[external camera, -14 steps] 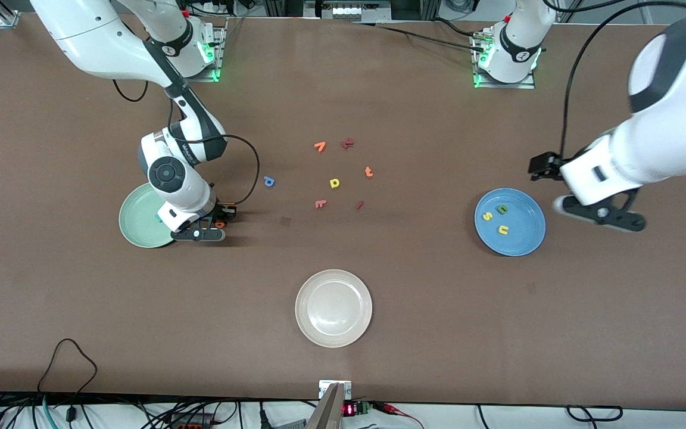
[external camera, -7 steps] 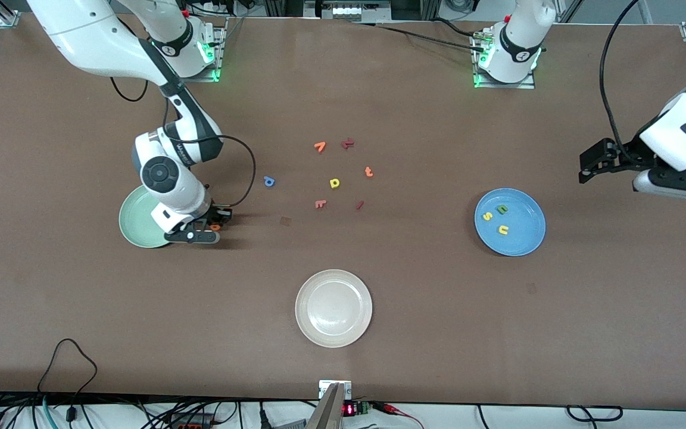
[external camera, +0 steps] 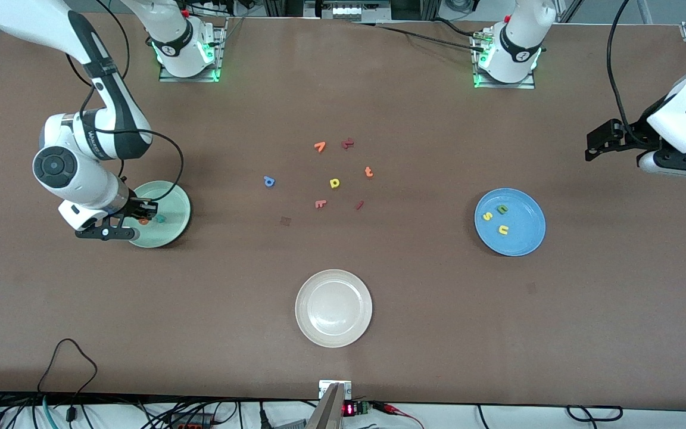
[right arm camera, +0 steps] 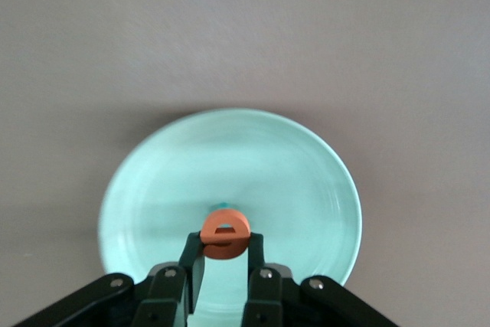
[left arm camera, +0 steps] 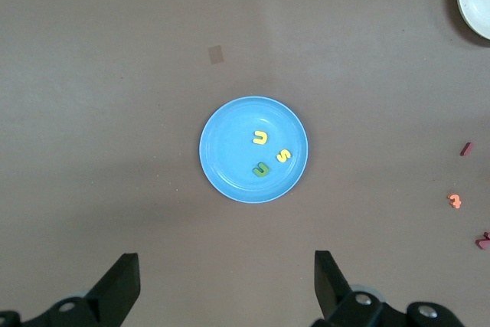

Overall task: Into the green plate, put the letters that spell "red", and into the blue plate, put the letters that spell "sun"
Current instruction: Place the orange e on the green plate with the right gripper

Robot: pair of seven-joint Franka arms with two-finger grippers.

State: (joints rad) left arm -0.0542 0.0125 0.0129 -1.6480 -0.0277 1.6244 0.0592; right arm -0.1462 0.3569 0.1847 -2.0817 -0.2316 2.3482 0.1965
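Note:
My right gripper (right arm camera: 224, 241) is shut on the orange "e" (right arm camera: 225, 233) and holds it over the green plate (right arm camera: 268, 166). In the front view the "e" (external camera: 143, 221) hangs above that plate (external camera: 175, 199), close to the teal "r" (external camera: 161, 218) lying in it. The blue "d" (external camera: 269, 182) lies on the bare table toward the middle. The blue plate (external camera: 521, 238) holds the yellow "s" (external camera: 486, 216), the green "n" (external camera: 502, 209) and the yellow "u" (external camera: 503, 230). My left gripper (left arm camera: 226, 266) is open and empty, high up at its arm's end of the table.
A cream-white plate (external camera: 333, 286) sits nearest the front camera. Loose letters lie mid-table: an orange one (external camera: 320, 146), a dark red one (external camera: 348, 143), an orange "t" (external camera: 368, 172), a yellow "p"-shape (external camera: 334, 183), a pink one (external camera: 320, 204) and a dark red stick (external camera: 359, 205).
The right arm swung toward its end of the table, bringing the "e" from beside the green plate to over it. The left arm rose away from the blue plate.

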